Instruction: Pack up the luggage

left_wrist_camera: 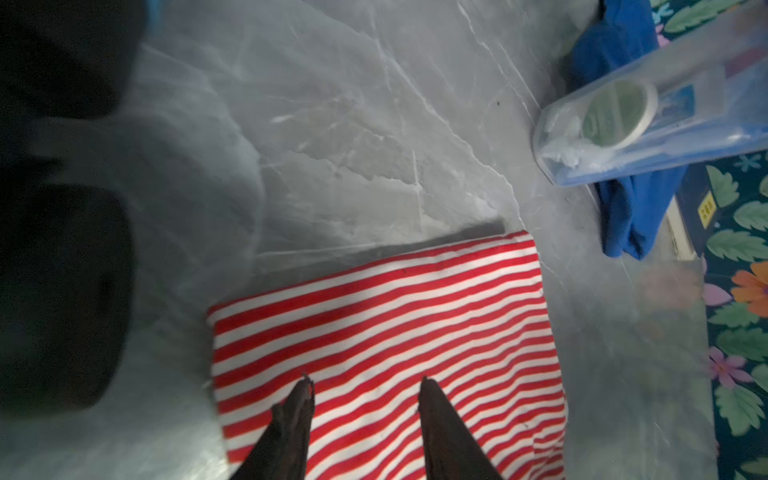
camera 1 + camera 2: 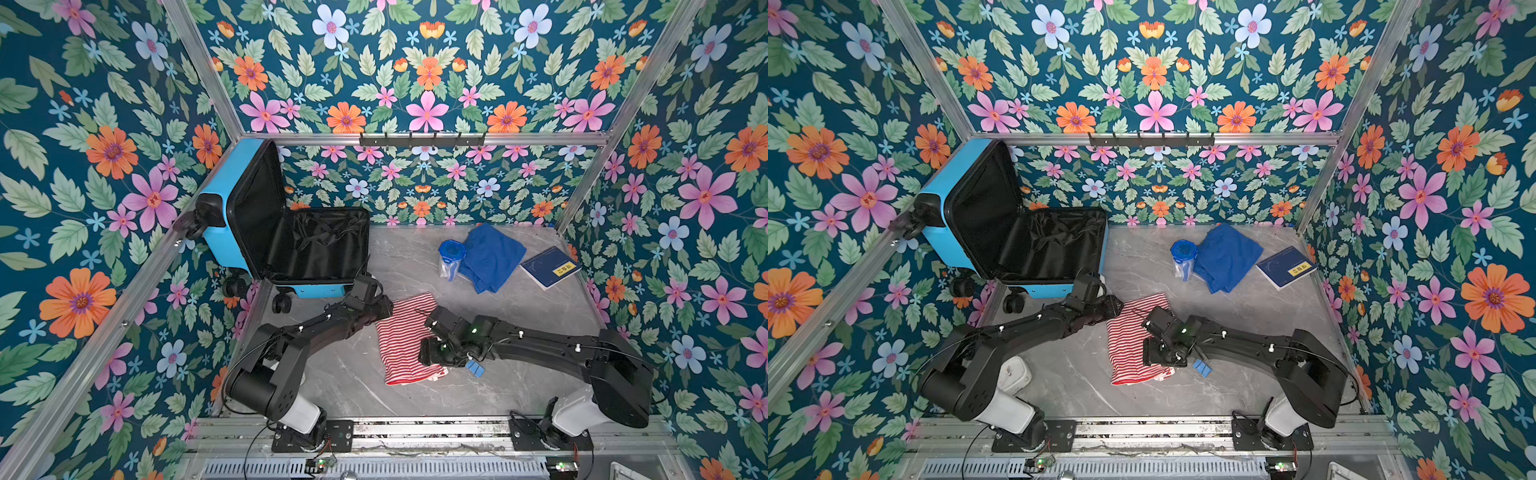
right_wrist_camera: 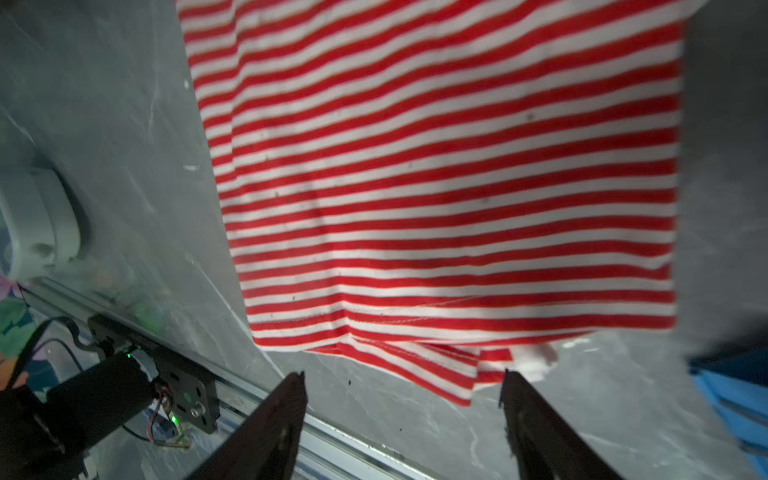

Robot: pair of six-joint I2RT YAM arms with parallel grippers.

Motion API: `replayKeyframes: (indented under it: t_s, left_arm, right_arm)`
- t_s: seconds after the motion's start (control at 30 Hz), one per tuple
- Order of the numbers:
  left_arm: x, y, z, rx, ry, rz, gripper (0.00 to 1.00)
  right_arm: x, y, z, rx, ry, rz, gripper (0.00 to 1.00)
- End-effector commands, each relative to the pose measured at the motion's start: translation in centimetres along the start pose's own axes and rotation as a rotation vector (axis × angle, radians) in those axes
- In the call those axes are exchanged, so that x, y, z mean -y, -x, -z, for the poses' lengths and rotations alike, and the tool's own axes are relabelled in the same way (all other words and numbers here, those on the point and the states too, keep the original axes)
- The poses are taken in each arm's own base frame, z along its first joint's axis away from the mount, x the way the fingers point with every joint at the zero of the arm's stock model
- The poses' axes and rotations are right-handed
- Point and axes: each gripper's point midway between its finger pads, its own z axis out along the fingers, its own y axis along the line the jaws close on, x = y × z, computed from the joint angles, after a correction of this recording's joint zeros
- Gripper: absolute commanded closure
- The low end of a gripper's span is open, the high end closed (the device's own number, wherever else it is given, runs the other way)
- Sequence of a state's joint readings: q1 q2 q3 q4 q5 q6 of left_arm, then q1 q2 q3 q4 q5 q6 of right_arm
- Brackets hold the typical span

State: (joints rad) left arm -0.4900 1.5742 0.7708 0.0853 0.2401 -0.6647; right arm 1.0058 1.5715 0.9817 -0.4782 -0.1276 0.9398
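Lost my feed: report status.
Left gripper part shut, right gripper open, at red-and-white striped cloth. Sky-blue hard-shell suitcase open, looks empty. Nothing blocking.

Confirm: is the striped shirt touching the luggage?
Apart. In both top views bare grey table separates the red-and-white striped shirt from the open sky-blue luggage.

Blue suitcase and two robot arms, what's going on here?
The open sky-blue hard-shell suitcase is empty inside. The left gripper and right gripper, the first part shut, the second open, are at the red-and-white striped shirt on the grey table. A blue cloth, clear lidded container and dark-blue book lie farther back.
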Motion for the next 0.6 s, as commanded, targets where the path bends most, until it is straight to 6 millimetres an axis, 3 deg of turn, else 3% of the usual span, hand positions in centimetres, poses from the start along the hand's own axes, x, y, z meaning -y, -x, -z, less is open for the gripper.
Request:
replayKeyframes:
  t_s: [0.0,0.1,0.27,0.43,0.57]
  left_arm:
    - [1.8,0.0,-0.7,-0.023,-0.101,-0.041,0.55]
    - [0.8,-0.9,-1.0,-0.038,-0.083,-0.038,0.54]
    - [-1.6,-3.0,-1.1,-0.065,-0.023,-0.022,0.55]
    - [-4.3,-5.1,-0.6,-0.095,0.038,0.008,0.55]
    - [-5.2,-6.8,0.4,-0.111,0.043,0.038,0.55]
  right_arm:
    - [-0.5,0.3,-1.5,0.009,0.012,-0.042,0.24]
    - [0.0,0.4,-2.9,-0.001,-0.006,-0.04,0.22]
    - [3.0,1.0,-4.8,-0.034,-0.069,-0.09,0.22]
    - [5.6,2.2,-4.5,-0.018,-0.077,-0.143,0.22]
    - [7.1,3.5,-3.8,-0.002,-0.088,-0.16,0.22]
